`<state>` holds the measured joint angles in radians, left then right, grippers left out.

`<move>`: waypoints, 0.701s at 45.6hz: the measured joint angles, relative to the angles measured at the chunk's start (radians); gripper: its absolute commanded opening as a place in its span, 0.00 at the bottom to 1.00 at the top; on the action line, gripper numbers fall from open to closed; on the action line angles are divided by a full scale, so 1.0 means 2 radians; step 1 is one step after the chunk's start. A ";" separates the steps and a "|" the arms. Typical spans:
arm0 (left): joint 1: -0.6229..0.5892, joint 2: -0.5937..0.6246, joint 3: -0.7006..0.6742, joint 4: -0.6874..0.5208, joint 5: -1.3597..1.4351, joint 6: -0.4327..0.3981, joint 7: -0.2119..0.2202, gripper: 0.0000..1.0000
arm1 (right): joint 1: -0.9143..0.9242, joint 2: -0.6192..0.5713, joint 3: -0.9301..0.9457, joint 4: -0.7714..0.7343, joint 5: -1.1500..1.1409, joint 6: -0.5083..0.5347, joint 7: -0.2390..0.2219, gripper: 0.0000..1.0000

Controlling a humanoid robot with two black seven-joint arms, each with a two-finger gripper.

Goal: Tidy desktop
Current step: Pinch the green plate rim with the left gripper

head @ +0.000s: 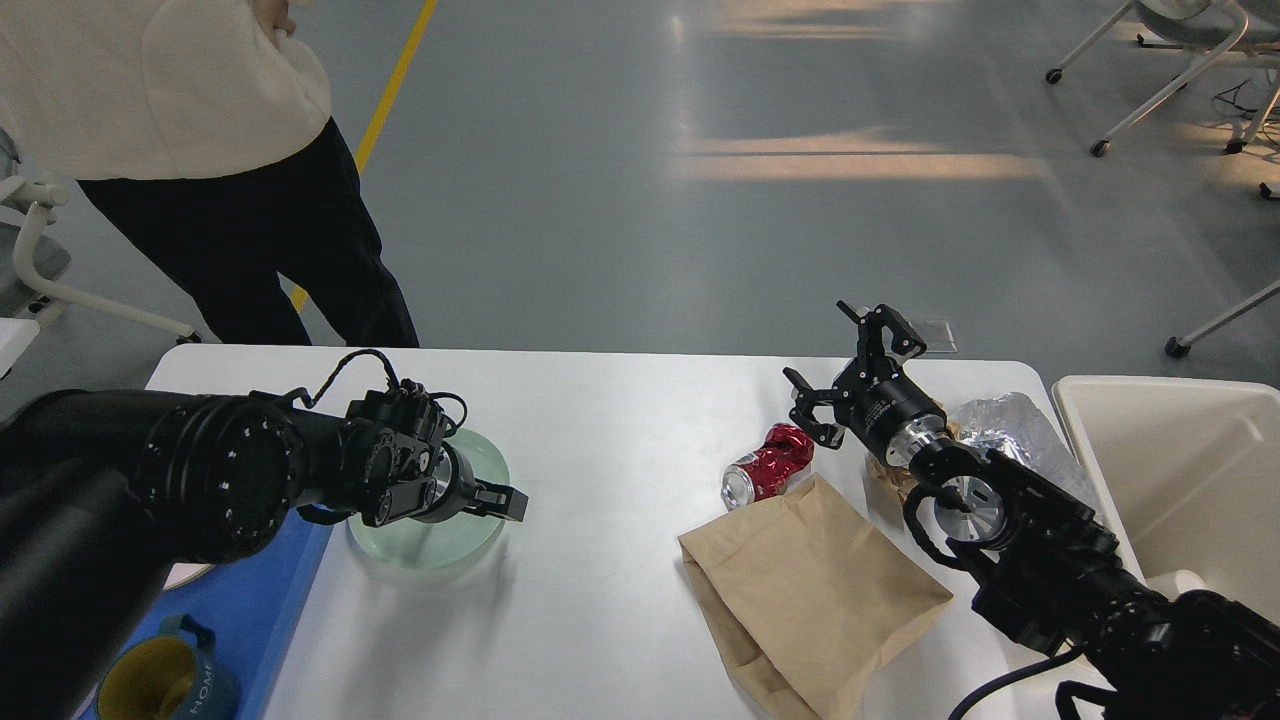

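The white desktop holds a pale green glass plate at the left, with a crushed red can, a flat brown paper bag and crumpled foil at the right. My left gripper lies low over the plate's right rim. It is seen side-on, so its fingers cannot be told apart. My right gripper is open and empty, hovering just above and to the right of the can.
A blue tray at the left edge holds a dark mug and a pale dish. A cream bin stands off the right end. A person stands at the far left corner. A small clear piece lies at the far edge.
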<state>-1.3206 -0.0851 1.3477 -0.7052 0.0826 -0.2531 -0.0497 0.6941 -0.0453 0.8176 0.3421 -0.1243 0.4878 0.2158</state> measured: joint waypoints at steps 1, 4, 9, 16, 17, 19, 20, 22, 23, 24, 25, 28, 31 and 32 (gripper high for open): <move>0.001 0.000 0.000 0.001 0.000 0.000 0.000 0.94 | 0.000 0.000 0.000 0.000 0.000 0.000 0.000 1.00; 0.005 -0.001 0.000 0.004 0.001 0.001 0.000 0.93 | 0.000 0.000 0.000 0.000 0.000 0.000 0.000 1.00; 0.009 -0.002 0.000 0.006 0.003 0.002 0.000 0.90 | 0.000 0.000 0.000 0.000 0.000 0.000 0.000 1.00; 0.010 -0.002 -0.001 0.009 0.003 0.003 0.000 0.81 | 0.000 0.000 0.000 0.000 0.000 0.000 0.000 1.00; 0.010 -0.002 -0.001 0.009 0.003 0.003 0.000 0.78 | 0.000 0.000 0.000 0.000 0.000 0.000 0.000 1.00; 0.010 -0.002 -0.001 0.010 0.003 0.003 0.000 0.73 | 0.000 0.000 0.000 0.000 0.000 0.000 0.000 1.00; 0.010 -0.002 -0.001 0.010 0.003 0.003 0.000 0.71 | 0.000 0.000 0.000 0.000 0.000 0.000 0.000 1.00; 0.011 -0.002 -0.002 0.010 0.004 0.003 0.000 0.68 | 0.000 0.000 0.000 0.000 0.000 0.000 0.000 1.00; 0.011 -0.002 -0.002 0.010 0.004 0.003 0.000 0.65 | 0.000 0.000 0.000 0.000 0.000 0.000 0.000 1.00; 0.011 -0.002 -0.002 0.010 0.004 0.003 0.000 0.61 | 0.000 0.000 0.000 0.000 0.000 0.000 0.000 1.00; 0.011 -0.002 -0.002 0.010 0.004 0.003 0.000 0.57 | 0.000 0.000 0.000 0.000 0.000 0.000 0.000 1.00; 0.011 -0.002 -0.003 0.010 0.006 0.000 -0.001 0.44 | 0.000 0.000 0.000 0.000 0.000 0.000 0.000 1.00; 0.011 -0.003 -0.002 0.010 0.008 -0.003 -0.002 0.36 | 0.000 0.000 0.000 0.000 0.000 0.000 0.000 1.00; 0.011 -0.003 -0.002 0.009 0.008 -0.004 -0.002 0.34 | 0.000 0.000 0.000 0.000 0.000 0.000 0.000 1.00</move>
<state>-1.2984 -0.0908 1.3443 -0.6870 0.0996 -0.2609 -0.0528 0.6935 -0.0453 0.8176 0.3421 -0.1242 0.4878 0.2158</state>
